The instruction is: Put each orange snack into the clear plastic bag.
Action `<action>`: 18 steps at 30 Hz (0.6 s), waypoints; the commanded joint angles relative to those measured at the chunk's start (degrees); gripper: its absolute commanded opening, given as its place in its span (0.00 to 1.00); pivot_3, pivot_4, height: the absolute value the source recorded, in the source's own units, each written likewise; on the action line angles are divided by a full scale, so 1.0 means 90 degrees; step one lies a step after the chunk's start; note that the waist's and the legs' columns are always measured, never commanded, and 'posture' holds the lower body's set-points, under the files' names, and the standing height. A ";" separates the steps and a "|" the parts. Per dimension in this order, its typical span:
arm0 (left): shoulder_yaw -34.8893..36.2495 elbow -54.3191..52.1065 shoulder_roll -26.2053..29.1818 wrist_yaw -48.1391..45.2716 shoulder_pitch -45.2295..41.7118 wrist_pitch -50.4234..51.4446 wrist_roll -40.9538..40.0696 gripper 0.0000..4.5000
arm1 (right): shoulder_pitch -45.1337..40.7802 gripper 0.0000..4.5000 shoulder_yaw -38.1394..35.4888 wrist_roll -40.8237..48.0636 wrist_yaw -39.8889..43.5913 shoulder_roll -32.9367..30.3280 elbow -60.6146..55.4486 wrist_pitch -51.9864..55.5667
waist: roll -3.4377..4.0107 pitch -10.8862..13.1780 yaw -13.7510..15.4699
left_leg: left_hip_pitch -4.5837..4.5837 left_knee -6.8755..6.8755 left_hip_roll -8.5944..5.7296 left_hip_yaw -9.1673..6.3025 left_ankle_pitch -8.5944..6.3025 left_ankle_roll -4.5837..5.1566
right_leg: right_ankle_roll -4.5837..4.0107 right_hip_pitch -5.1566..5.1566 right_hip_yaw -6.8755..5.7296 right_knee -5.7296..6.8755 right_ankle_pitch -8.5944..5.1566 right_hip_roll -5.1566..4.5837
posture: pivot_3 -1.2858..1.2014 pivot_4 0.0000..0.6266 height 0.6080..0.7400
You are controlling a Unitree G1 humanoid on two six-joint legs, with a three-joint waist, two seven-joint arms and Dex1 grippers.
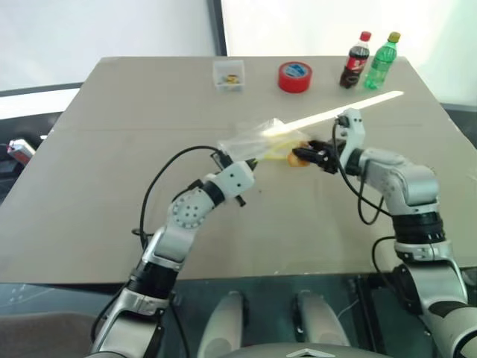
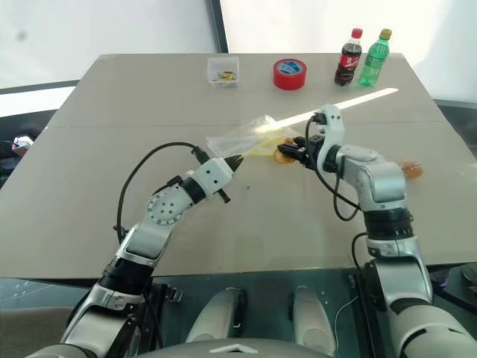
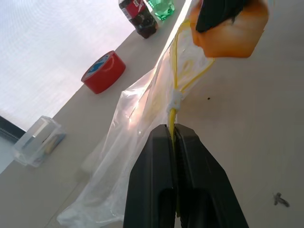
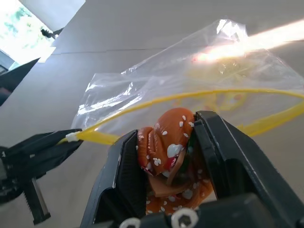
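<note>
Right wrist view: clear plastic bag (image 4: pixel 180 76) lifted off table (image 2: pixel 112 112), mouth gaping, nothing orange inside yet – yellow strip pinched by clenched left gripper (image 3: pixel 175 137); right gripper (image 4: pixel 166 142) grasping one orange snack (image 4: pixel 166 142) at the opening; right eye view: second snack (image 2: pixel 411 170) on table beside right arm

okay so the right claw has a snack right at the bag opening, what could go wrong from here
1. The left claw pinches the clear plastic bag only by its yellow strip, so a push from the orange snack might fold the mouth shut or pull the strip free.
2. The right claw may let go short of the opening, dropping the snack onto the table.
3. The second orange snack lies near the table's right edge; a knock could send it off.
</note>
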 commanded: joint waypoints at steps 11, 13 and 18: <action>-0.0084 -0.0173 -0.0062 -0.0301 -0.0136 -0.0427 -0.0185 0.00 | -0.0730 0.42 -0.1406 0.1047 -0.0702 0.0474 0.0915 0.0547 | 0.0001 0.0000 -0.0010 | 0.0000 -0.0001 -0.0001 0.0002 0.0000 0.0000 | 0.0000 0.0000 0.0001 0.0000 0.0000 -0.0001 | 0.52 0.24 1.00; -0.0114 -0.0131 -0.0081 -0.0344 -0.0162 -0.0476 -0.0196 0.00 | -0.0770 0.42 -0.1625 0.1210 -0.0873 0.0569 0.1000 0.0687 | 0.0001 0.0000 -0.0012 | 0.0000 -0.0001 -0.0001 0.0001 0.0000 0.0000 | 0.0000 0.0000 0.0001 0.0001 0.0000 0.0000 | 0.52 0.24 1.00; -0.0161 -0.0021 -0.0085 -0.0402 -0.0219 -0.0572 -0.0171 0.00 | -0.0862 0.42 -0.1967 0.1459 -0.1098 0.0636 0.1333 0.0746 | 0.0001 0.0000 -0.0023 | 0.0000 -0.0002 -0.0001 0.0003 0.0000 0.0000 | 0.0000 0.0000 0.0002 0.0001 0.0000 0.0000 | 0.52 0.24 1.00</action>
